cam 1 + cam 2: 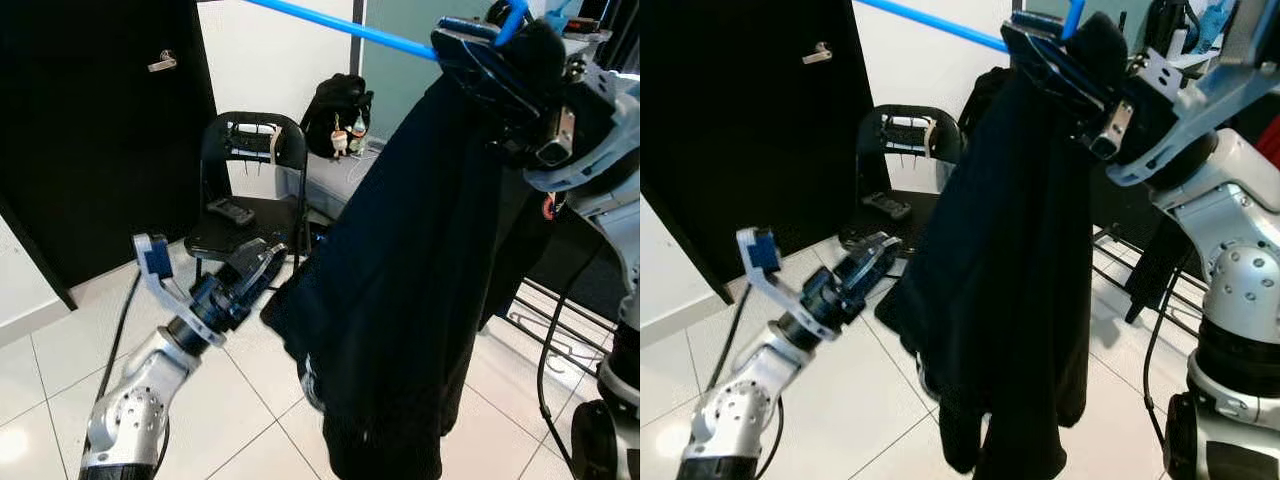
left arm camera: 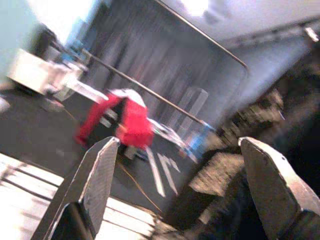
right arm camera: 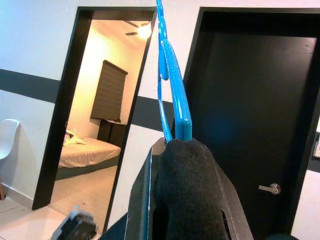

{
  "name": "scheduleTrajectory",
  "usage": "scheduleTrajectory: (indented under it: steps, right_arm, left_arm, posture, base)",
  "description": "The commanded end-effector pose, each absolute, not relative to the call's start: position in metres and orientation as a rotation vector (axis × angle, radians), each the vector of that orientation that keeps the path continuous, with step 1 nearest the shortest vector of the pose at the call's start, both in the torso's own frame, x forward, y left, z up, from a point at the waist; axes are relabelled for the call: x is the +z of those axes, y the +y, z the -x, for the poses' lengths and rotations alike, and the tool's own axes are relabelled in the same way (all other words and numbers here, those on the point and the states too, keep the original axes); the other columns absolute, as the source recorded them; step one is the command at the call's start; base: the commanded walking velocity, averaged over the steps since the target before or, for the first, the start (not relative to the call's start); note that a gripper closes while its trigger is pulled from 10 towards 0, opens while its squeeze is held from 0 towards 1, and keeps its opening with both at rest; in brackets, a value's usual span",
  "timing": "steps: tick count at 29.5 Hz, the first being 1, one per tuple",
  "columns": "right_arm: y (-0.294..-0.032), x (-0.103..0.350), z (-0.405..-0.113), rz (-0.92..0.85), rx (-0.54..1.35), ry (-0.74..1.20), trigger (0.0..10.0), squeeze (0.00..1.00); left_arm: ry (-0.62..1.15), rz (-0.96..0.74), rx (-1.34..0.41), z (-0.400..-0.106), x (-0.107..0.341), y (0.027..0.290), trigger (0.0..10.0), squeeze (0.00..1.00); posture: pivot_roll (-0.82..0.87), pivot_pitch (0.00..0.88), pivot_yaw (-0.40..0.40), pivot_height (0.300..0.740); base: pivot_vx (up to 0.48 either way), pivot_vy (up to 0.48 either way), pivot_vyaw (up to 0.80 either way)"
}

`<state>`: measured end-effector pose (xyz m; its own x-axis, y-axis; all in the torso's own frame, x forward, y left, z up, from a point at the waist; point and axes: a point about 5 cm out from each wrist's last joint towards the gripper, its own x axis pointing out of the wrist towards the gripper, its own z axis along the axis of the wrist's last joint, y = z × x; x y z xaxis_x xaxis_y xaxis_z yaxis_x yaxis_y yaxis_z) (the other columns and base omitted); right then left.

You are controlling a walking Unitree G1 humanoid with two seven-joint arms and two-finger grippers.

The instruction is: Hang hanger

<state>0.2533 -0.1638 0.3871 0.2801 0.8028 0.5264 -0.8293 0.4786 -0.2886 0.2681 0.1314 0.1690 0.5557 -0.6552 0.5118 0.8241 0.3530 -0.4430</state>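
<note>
Hanger (image 3: 172, 80): blue plastic, stiff, light; held high at my right side.
Garment (image 1: 420, 280): dark, soft, dominant weight, likely to swing.
Right gripper (image 1: 500, 75): clamped on hanger top, through cloth.
Left gripper (image 1: 262, 262): fingers apart, beside garment's lower edge.
Hold: stay near the hook.

White-tiled room with black doors and a folding chair

The floor (image 1: 60, 370) is glossy white tile with dark grout lines. A black door (image 1: 95, 130) with a silver lever handle (image 1: 162, 62) stands beside a white wall (image 1: 270, 50). A black folding chair (image 1: 250, 190) stands before the wall with a remote control (image 1: 230, 211) on its seat; a black bag (image 1: 338, 115) sits just behind it. In the right wrist view, an open doorway (image 3: 107, 110) shows a warmly lit bedroom with a bed (image 3: 90, 152) and a dark window blind (image 3: 109, 91).
</note>
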Motion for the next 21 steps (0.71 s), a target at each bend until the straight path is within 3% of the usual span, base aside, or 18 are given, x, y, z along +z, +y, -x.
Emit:
scheduleTrajectory:
  steps: [1,8,21]
  right_arm:
    - [-0.163,0.397,-0.244,-0.018,1.121,-0.731,10.0,0.0]
    - [-0.164,0.398,-0.242,-0.011,1.117,-0.725,10.0,0.0]
    - [-0.164,0.398,-0.24,-0.011,1.124,-0.727,10.0,0.0]
  left_arm:
    - [-0.26,0.74,-1.049,-0.262,0.171,0.122,10.0,0.0]
    - [-0.28,0.904,-1.262,-0.237,0.178,0.121,10.0,0.0]
    - [-0.349,0.959,-1.303,-0.233,0.19,0.124,10.0,0.0]
  posture:
    - [-0.18,0.0,0.023,0.74]
    - [-0.18,0.0,0.021,0.74]
    - [-0.18,0.0,0.019,0.74]
  base:
    - [0.0,0.0,0.0]
    - [0.0,0.0,0.0]
    - [0.0,0.0,0.0]
